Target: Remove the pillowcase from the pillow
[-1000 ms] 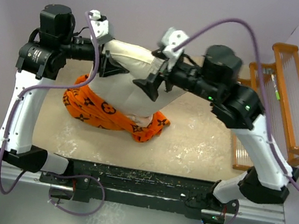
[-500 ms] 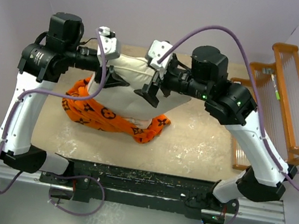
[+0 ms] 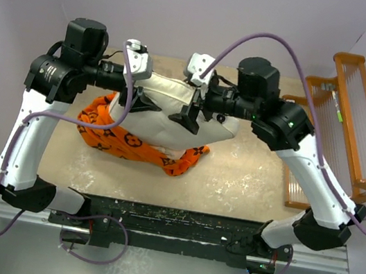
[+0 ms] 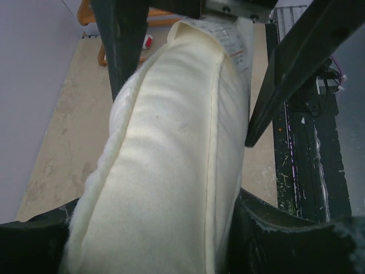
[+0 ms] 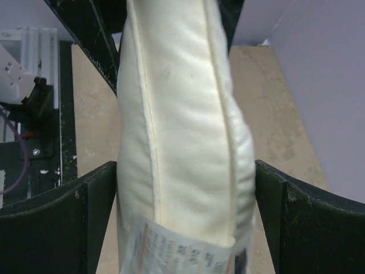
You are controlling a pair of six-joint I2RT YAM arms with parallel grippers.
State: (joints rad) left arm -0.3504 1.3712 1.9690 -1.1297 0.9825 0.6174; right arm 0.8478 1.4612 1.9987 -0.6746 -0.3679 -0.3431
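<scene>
The pillow (image 3: 165, 118) is held up over the table (image 3: 253, 180), between the two arms, with one long seamed edge turned upward. The left tool (image 3: 135, 98) grips it from the left side and the right tool (image 3: 185, 114) is open around it at the right side. In the left wrist view the cream fabric fills the whole gap, and both fingers (image 4: 274, 228) press against it. A small printed tag (image 5: 182, 251) sits at the pillow end close to the right tool. The pillowcase (image 3: 116, 138) lies bunched on the table, under the pillow and toward its left and near side. It seems that the pillow's lower part touches the pillowcase, but I cannot tell whether it is inside it. A wooden rack (image 3: 355, 116) stands at the right edge of the table.
</scene>
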